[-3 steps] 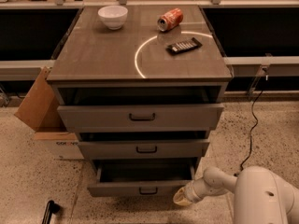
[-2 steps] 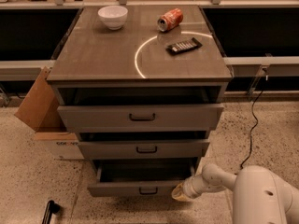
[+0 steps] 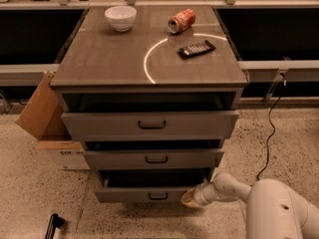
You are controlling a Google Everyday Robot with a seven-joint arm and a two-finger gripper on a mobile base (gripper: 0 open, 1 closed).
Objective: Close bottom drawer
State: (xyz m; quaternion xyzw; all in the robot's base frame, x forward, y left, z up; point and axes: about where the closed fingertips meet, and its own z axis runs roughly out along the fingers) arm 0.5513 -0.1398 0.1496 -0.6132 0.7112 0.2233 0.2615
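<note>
The bottom drawer (image 3: 149, 195) is the lowest and narrowest of three grey-brown fronts, with a small dark bar handle (image 3: 158, 196). It stands pulled out a little, its dark interior showing above the front panel. My gripper (image 3: 188, 198) reaches in from the lower right on a white arm (image 3: 234, 187). Its tip is against the right end of the bottom drawer's front panel.
The top drawer (image 3: 149, 125) and middle drawer (image 3: 153, 159) also stand slightly open. On the cabinet top are a white bowl (image 3: 120, 18), a tipped red can (image 3: 181, 20) and a dark remote (image 3: 196, 49). A cardboard box (image 3: 47, 128) sits left. A black cable (image 3: 269, 133) hangs right.
My gripper has moved left and forward to the drawer's right front corner. The bottom drawer looks pushed in a little.
</note>
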